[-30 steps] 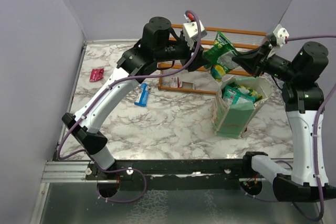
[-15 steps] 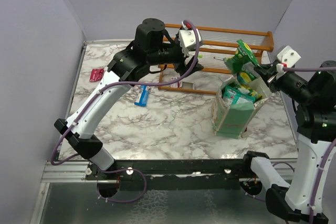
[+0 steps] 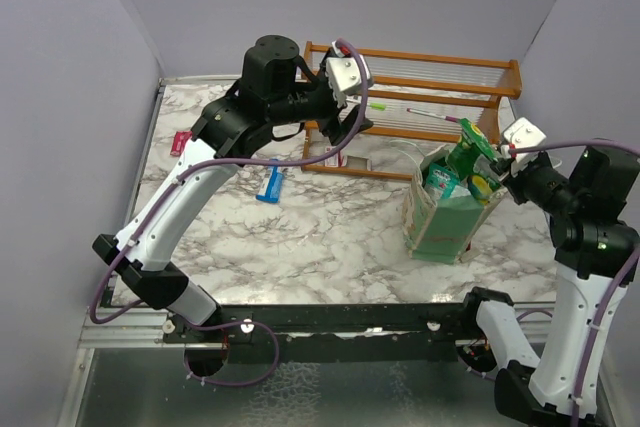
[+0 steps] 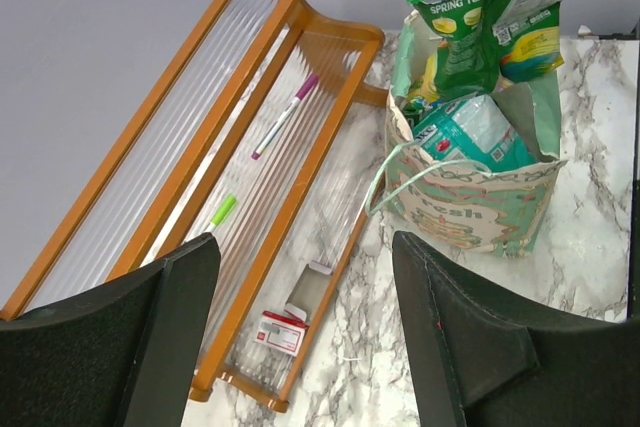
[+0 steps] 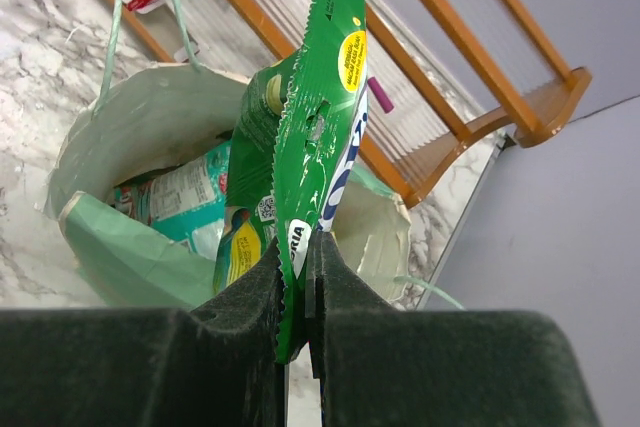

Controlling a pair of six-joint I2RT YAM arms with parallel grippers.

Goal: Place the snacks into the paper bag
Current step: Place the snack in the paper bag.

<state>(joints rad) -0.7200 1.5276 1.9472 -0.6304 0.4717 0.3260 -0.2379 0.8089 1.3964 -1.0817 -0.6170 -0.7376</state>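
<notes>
- Only the right wrist view shows the grip up close. The right gripper (image 5: 295, 287) has its fingers pressed together on one edge of a green-and-yellow packet (image 5: 325, 117). The packet reaches out from the fingers over the open mouth of the paper bag (image 5: 150, 97).
- The left wrist view shows the left gripper (image 4: 300, 347) with its fingers spread wide and nothing between them, above the wooden rack (image 4: 250, 147). It also shows the bag's printed front, and the two creased halves of the pinched green packet at the bag's mouth.
- Only the top view takes in the snacks lying loose on the table. A blue bar wrapper (image 3: 270, 184) lies just in front of the rack's left end. A red-pink packet (image 3: 181, 142) lies near the table's left edge, well apart from the bag.
- Snacks counted: one green-and-yellow at the bag's mouth, another and one teal packet (image 4: 470, 132) inside the bag, and one blue and one red-pink on the table.
- There is one bag, standing upright on the right side of the table just in front of the rack's right end, and one rack along the back wall.
- In the rack lie a purple marker (image 4: 285, 115), a green marker (image 4: 223, 209), and a small red-and-white box (image 4: 280, 332) in the low front tray.
- The table (image 3: 330, 237) is white marble with grey veins. Plain pale lilac walls (image 3: 60, 97) close it in on three sides. A black rail (image 3: 350, 317) at the near edge carries both arm bases.
</notes>
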